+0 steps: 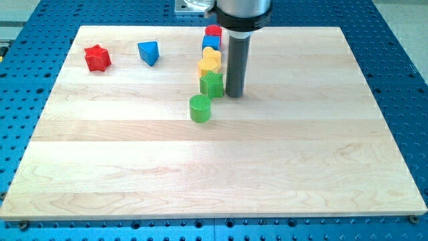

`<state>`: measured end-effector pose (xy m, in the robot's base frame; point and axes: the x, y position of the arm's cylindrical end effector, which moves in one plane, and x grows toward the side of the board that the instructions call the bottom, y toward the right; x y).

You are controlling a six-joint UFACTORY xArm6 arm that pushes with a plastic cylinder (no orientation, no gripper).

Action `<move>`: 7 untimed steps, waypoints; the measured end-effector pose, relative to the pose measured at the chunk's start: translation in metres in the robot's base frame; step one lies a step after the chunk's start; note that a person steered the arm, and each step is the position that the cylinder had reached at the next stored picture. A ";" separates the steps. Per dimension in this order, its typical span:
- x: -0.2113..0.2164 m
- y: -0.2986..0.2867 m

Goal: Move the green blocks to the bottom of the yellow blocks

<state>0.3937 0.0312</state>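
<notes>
My tip (235,94) rests on the table (214,167) just to the view's right of the green star-like block (212,84), close enough that it may be touching, though the view does not settle that. There are no jaws on this arm, only the rod, so nothing is gripped.

Taking that green star-like block as the landmark: directly above it in the view sit two yellow blocks, the nearer one (208,66) touching it and the farther one (211,53) stacked in line beyond. Above those come a blue block (211,41) and a red block (213,31). The green cylinder (200,108) lies just below and slightly to the view's left of the landmark, near but apart. A red star (97,57) and a blue block (149,53) stand well off to its upper left.

I judge the task nearly done: both green blocks already sit below the yellows. At most the cylinder wants a small nudge right to line up.
</notes>
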 end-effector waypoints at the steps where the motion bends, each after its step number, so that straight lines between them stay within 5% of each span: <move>1: 0.003 -0.014; 3: 0.032 0.008; 7: 0.095 -0.051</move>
<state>0.4882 -0.0203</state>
